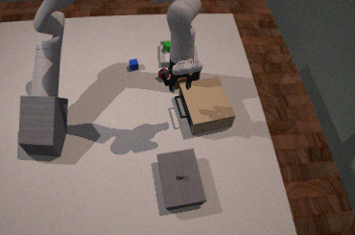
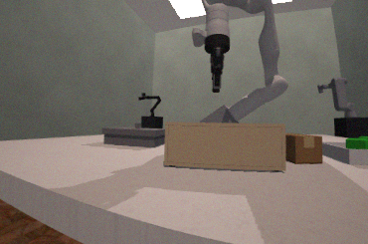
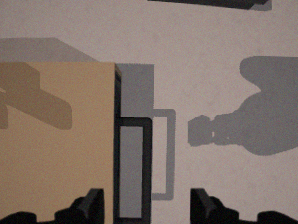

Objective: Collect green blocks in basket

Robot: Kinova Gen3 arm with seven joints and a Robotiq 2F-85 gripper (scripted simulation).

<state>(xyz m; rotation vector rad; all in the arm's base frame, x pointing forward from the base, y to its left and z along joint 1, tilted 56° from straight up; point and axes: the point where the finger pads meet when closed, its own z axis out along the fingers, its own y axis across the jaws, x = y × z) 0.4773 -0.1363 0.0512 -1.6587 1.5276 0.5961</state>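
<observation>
The light wooden cabinet stands with its drawer apparently shut; its black handle sticks out. My gripper is partly open and empty, pointing down high above the handle side. The metal box has its lid on, seemingly level. The pale basket is partly behind the arm; a green block shows in it. The inside of the drawer and metal box is hidden.
A red block lies beside the gripper in the top view, and a blue block farther left. A brown cardboard box stands between cabinet and basket. A large grey angular block stands at the left, near the arm's base.
</observation>
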